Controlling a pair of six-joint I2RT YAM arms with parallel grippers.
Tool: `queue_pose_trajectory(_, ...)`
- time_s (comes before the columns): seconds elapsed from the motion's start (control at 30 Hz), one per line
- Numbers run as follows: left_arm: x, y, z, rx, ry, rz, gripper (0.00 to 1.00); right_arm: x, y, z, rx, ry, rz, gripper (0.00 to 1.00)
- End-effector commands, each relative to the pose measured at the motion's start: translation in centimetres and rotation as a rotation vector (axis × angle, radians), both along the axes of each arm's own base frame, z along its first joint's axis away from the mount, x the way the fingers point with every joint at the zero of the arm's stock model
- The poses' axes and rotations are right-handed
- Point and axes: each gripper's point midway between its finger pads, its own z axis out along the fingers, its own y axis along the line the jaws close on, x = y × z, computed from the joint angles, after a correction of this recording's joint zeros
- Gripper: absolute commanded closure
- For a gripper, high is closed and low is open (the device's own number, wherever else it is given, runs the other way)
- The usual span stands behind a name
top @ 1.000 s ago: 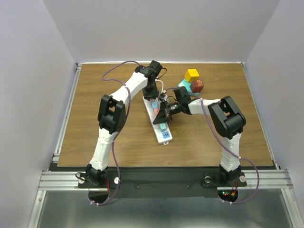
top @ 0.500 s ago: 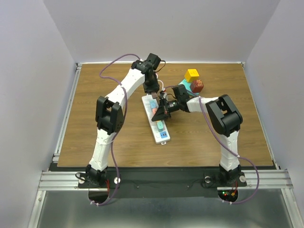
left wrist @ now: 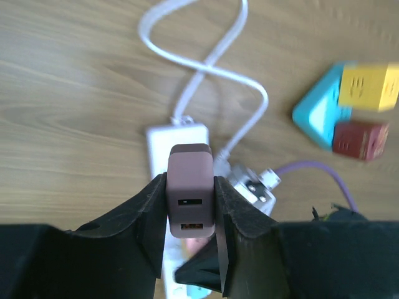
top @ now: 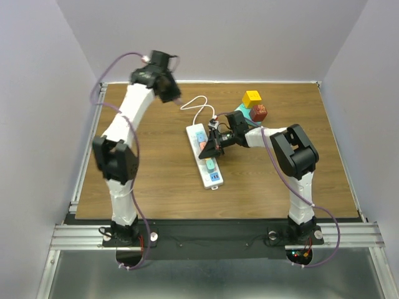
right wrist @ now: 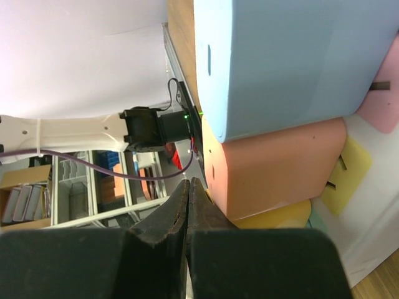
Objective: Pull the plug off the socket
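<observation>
While the long white power strip with pastel-coloured outlet faces (top: 212,173) lies slantwise in the middle of the brown wooden surface (top: 156,174), the dusky maroon rectangular plug (left wrist: 190,163) is out of it. The plug is clenched between the fingers of the left tool (left wrist: 191,182), which hangs high near the strip's far end. The plug's prongs are hidden. The thin white cord (left wrist: 215,59) curls beyond the strip's far end. The right tool (right wrist: 188,190) is pressed closed on nothing, its tip just beside a salmon plug and a pale blue plug; I cannot tell whether it touches. A teal triangular block (left wrist: 312,115), yellow cube (left wrist: 368,87) and red cube (left wrist: 358,140) cluster nearby, blurred.
</observation>
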Motion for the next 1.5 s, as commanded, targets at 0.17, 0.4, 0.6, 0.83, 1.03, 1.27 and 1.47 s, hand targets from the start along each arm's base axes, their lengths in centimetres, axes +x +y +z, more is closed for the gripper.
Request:
queue_pose_trajectory(0.17,0.8,10.8,4.9,-0.35,-0.387,0.033,1.0,-0.5,-2.7,-8.3,-0.314,0.047,-0.122,0.99)
queue_pose_trajectory(0.4,0.5,16.5,1.1,-0.398,-0.421,0.134,1.0,-0.1,-2.7,-7.8,-0.325,0.029,-0.118,1.0)
queue_pose_trajectory(0.6,0.0,19.7,-4.3,-0.376,-0.331,0.217,1.0,-0.3,-2.9,-7.5,-0.335,0.019,-0.111,1.0)
queue_pose_trajectory(0.83,-0.2,21.5,-9.7,-0.345,-0.206,0.331,1.0,-0.3,-3.0,-7.3,-0.344,0.018,-0.112,1.0)
queue_pose_trajectory(1.03,-0.6,22.4,-12.5,-0.351,-0.168,0.44,0.93,-0.2,-3.0,-7.0,-0.347,0.008,-0.113,1.0)
queue_pose_trajectory(1.27,-0.1,22.3,-12.8,-0.382,-0.174,0.45,0.61,-0.4,-3.2,-7.3,-0.357,0.014,-0.111,1.0)
queue_pose_trajectory(1.47,-0.5,22.1,-12.9,-0.385,-0.167,0.45,0.45,-0.4,-3.2,-7.3,-0.356,0.015,-0.11,1.0)
